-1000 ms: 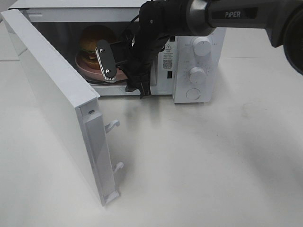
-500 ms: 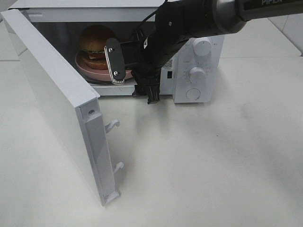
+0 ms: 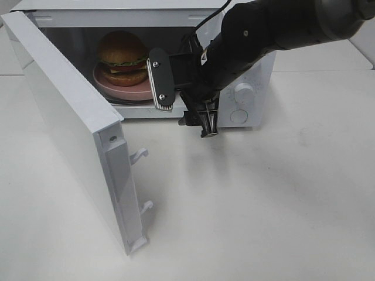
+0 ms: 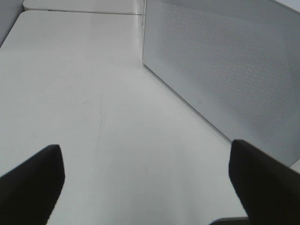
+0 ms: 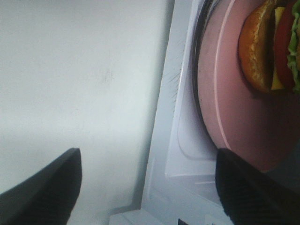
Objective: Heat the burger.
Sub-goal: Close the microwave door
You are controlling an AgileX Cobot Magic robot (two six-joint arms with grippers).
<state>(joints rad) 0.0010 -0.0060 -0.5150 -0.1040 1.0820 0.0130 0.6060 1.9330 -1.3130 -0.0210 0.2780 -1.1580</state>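
The burger (image 3: 122,54), with a golden bun, lettuce and a dark patty, sits on a pink plate (image 3: 132,91) inside the open white microwave (image 3: 117,4). My right gripper (image 3: 183,99) hangs open and empty just outside the cavity's front right, apart from the plate. In the right wrist view the burger (image 5: 269,47) and the plate (image 5: 234,117) lie beyond the microwave's sill, off to the upper right. My left gripper (image 4: 147,187) is open with nothing in it, over bare table, and does not show in the exterior view.
The microwave door (image 3: 70,117) stands swung wide open to the front left, its latch hooks (image 3: 140,155) sticking out. The control panel's knob (image 3: 243,91) and button (image 3: 237,116) are partly behind the right arm. A white perforated microwave panel (image 4: 225,65) fills the upper right of the left wrist view.
My right gripper has backed out of the microwave cavity, moving right and toward the front, with its fingers spread wider. The burger and plate stay inside. The door has not moved.
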